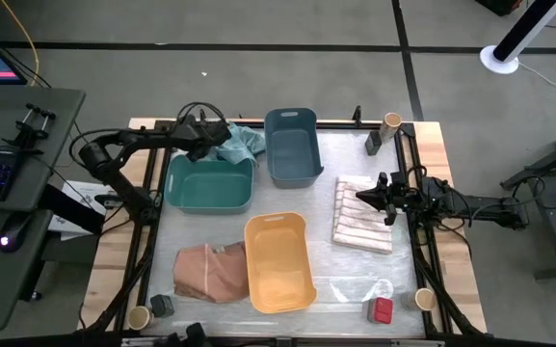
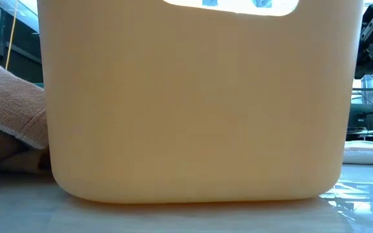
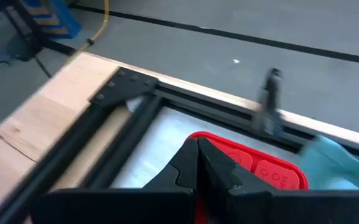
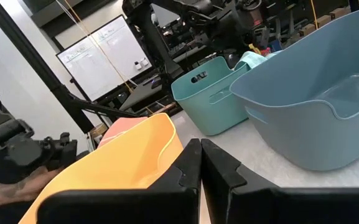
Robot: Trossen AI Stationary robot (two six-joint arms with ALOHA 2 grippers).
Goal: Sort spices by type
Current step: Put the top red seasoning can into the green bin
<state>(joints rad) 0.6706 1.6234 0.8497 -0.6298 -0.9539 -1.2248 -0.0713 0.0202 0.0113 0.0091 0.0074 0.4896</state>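
Our left claw (image 3: 198, 171) hangs at the worktop's (image 1: 355, 164) far left corner, fingers together above a red spice box (image 3: 254, 168) lying directly beneath it, beside the green bin (image 1: 208, 183). Our right claw (image 1: 362, 196), fingers together and empty, waits over the striped cloth (image 1: 362, 214), much farther off.

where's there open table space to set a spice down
Bare table lies between the yellow bin and the red box, and between the blue bin and the striped cloth. The far left corner is crowded around the green bin.
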